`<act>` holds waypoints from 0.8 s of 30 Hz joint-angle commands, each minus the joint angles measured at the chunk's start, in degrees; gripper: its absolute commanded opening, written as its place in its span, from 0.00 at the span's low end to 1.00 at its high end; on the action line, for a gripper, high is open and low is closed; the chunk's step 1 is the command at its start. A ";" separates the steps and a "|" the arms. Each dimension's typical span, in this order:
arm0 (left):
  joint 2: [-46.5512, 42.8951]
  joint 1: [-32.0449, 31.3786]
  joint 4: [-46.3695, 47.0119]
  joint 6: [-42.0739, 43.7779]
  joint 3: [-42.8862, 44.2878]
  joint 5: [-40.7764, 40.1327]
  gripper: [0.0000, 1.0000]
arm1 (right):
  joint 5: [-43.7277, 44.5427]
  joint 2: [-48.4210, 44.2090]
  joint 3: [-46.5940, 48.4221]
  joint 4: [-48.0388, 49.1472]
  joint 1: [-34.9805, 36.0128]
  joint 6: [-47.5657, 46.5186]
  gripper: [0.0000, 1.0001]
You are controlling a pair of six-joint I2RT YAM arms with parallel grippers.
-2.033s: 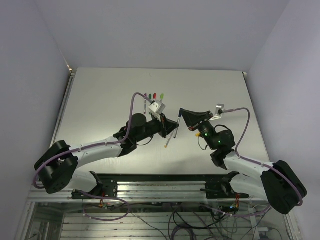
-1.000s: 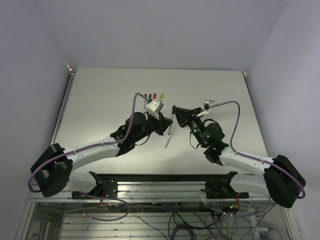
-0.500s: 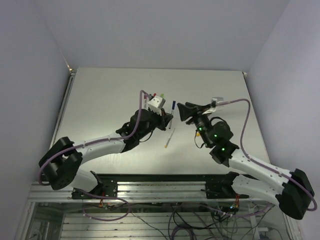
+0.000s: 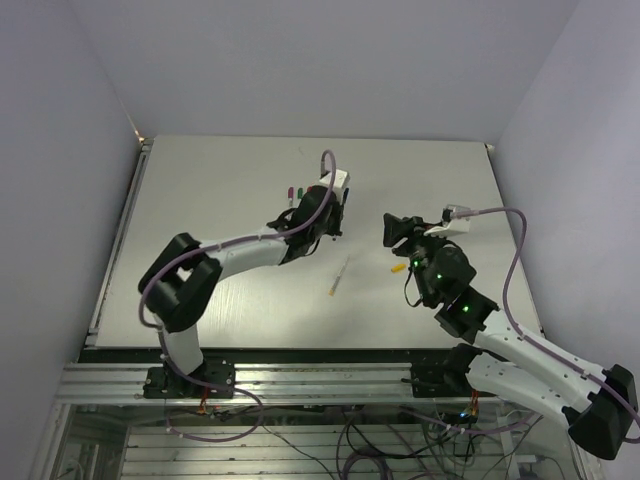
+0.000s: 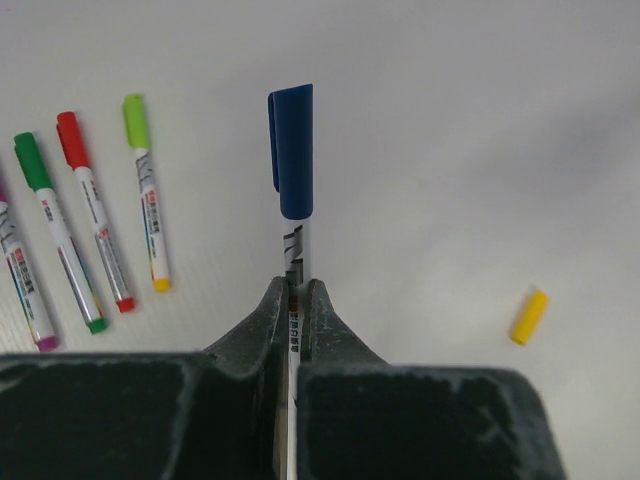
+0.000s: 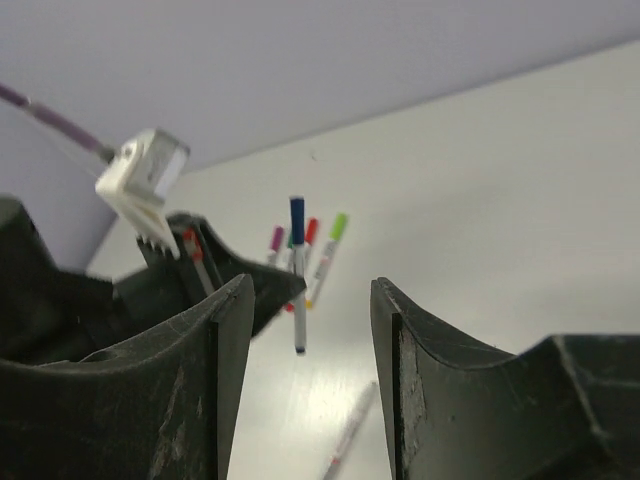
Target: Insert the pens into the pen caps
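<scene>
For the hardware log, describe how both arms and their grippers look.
The left arm and right arm have white links joined by black joints. A purple cable loops to a white camera block at each wrist. The right arm shows green lights. The left gripper and right gripper have matte black, grainy fingers that taper towards the tips.

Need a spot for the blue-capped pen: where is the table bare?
Bare: the table left of the four capped pens, and its far right corner. Crowded: beside that row, where the left gripper holds the blue pen, and mid-table around the loose pen and yellow cap.
</scene>
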 commanded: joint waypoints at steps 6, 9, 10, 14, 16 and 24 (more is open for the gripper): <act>13.37 4.32 -12.27 1.64 16.09 -1.32 0.07 | 5.33 0.69 0.34 -10.94 0.11 6.57 0.49; 17.52 5.20 -13.52 2.99 19.63 -1.07 0.07 | 5.31 0.45 0.08 -11.86 0.13 7.47 0.49; 18.69 5.42 -13.87 3.40 20.73 -1.26 0.07 | 5.34 0.38 -0.04 -12.15 0.09 7.83 0.49; 21.95 6.08 -14.48 5.01 23.51 -0.99 0.07 | 5.25 -0.18 -0.92 -12.63 0.08 8.85 0.49; 22.77 6.44 -14.16 5.06 23.76 -0.95 0.07 | 5.10 -0.37 -1.53 -12.45 0.10 9.38 0.49; 26.27 7.63 -14.28 4.58 26.11 1.36 0.07 | 4.37 0.43 -2.53 -12.17 0.16 10.72 0.49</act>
